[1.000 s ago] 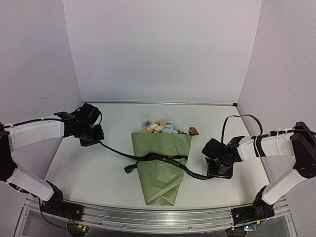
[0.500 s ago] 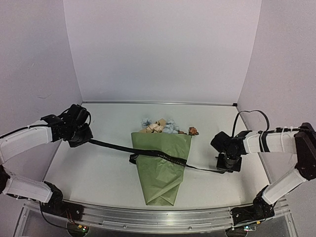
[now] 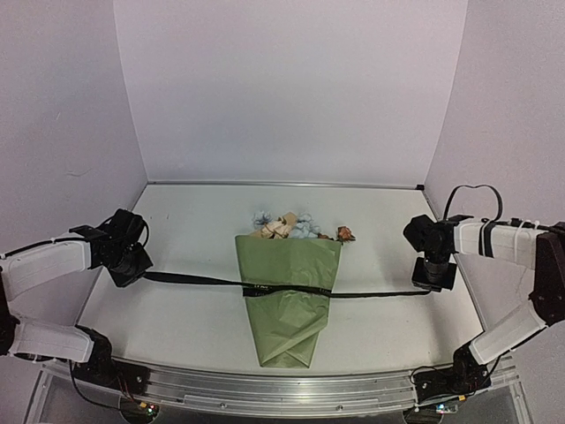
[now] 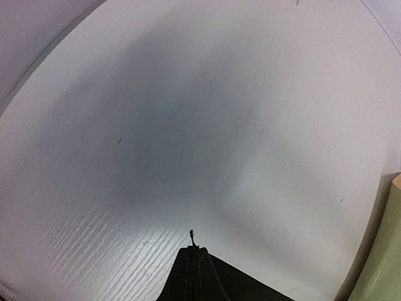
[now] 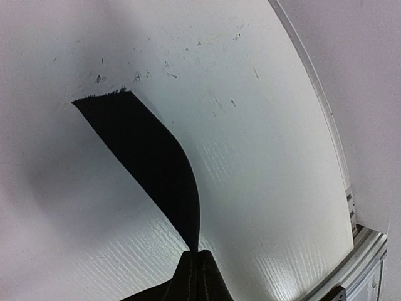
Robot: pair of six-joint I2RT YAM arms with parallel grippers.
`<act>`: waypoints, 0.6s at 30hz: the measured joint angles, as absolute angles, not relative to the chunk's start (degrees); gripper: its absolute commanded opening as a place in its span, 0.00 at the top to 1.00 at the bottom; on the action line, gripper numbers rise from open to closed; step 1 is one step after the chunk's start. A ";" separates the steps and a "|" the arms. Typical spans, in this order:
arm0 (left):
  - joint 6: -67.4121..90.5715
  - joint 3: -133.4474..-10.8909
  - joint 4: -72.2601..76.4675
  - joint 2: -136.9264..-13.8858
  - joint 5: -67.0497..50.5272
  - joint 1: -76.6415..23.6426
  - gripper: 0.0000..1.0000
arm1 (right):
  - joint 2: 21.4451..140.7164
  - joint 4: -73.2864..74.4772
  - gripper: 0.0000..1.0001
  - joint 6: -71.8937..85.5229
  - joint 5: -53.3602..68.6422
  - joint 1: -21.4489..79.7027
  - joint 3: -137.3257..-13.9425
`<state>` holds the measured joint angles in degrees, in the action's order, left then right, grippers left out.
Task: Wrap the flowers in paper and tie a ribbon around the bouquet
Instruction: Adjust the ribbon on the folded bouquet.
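Observation:
The bouquet lies mid-table: an olive-green paper point(image 3: 290, 305) cone, its narrow end toward me. The flowers point(image 3: 284, 224) stick out of the far wide end with pale blue and cream heads. The black ribbon point(image 3: 371, 294) runs in a straight line across the cone from side to side. My left gripper point(image 3: 134, 272) is shut on its left end; only a frayed thread shows past the gripper point(image 4: 195, 249). My right gripper point(image 3: 432, 284) is shut on the right end. The free ribbon tail point(image 5: 147, 153) sticks out beyond the gripper point(image 5: 198, 253).
A brownish flower head point(image 3: 345, 234) lies on the table beside the cone's upper right corner. White walls close in the back and both sides. A metal rail point(image 3: 282, 390) runs along the near edge. The paper's edge point(image 4: 383, 263) shows at the left wrist view's right border.
Both grippers have moved outward, away from the bouquet. The ribbon, slack and looped a second ago, is now pulled straight across the cone.

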<state>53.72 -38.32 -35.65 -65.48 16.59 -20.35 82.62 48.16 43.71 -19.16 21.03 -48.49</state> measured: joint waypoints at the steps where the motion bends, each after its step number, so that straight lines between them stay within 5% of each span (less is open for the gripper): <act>1: 53.94 -37.43 -35.02 -65.78 15.63 -19.61 1.00 | 82.90 48.39 1.00 43.53 -19.03 20.93 -48.89; 5: 54.44 -34.04 -31.34 -68.78 11.22 -16.88 1.00 | 84.89 48.50 0.97 42.70 -17.44 20.88 -50.70; 9: 55.77 -32.46 -27.76 -72.20 7.63 -15.87 0.94 | 85.82 48.04 0.79 42.37 -14.81 20.88 -50.96; 12: 57.39 -32.42 -25.31 -73.91 5.66 -15.54 0.76 | 85.82 47.86 0.58 42.07 -13.21 20.88 -50.96; 14: 58.35 -32.42 -24.23 -74.22 4.64 -15.28 0.53 | 85.65 47.67 0.43 42.21 -12.29 20.88 -50.96; 16: 59.76 -32.49 -23.66 -74.22 4.15 -15.14 0.32 | 84.92 47.64 0.35 41.89 -11.50 20.88 -50.96; 18: 60.47 -32.69 -23.66 -74.13 4.03 -15.01 0.24 | 83.00 47.66 0.28 42.21 -10.68 20.88 -50.96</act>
